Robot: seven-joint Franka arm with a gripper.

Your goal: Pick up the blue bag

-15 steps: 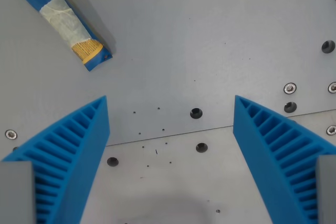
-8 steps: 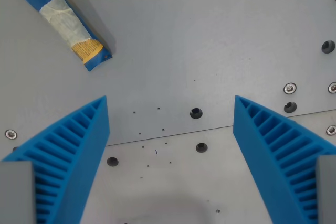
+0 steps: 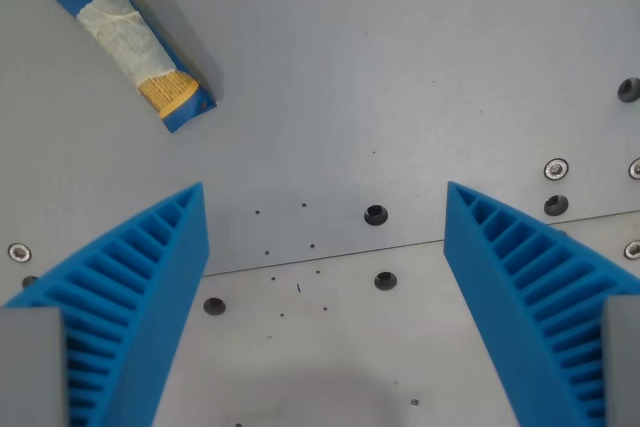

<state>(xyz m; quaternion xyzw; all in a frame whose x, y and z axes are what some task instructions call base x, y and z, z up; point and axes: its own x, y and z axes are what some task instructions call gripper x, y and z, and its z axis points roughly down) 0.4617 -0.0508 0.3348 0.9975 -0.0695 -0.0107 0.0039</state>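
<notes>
The blue bag lies on the grey metal table at the wrist view's upper left, a long narrow packet with a white middle and an orange-yellow band near its lower end. Its upper end runs off the frame's top left corner. My gripper hangs open above bare table, well below and to the right of the bag. Its two blue ribbed fingers spread wide at the bottom left and bottom right, with nothing between them.
The grey table has a seam running across the lower part of the view. Dark screw holes and silver bolts dot the surface, mostly at the right edge.
The whole scene has shifted very slightly, so the camera has moved a little. The bag itself has not moved and the fingers stay spread.
</notes>
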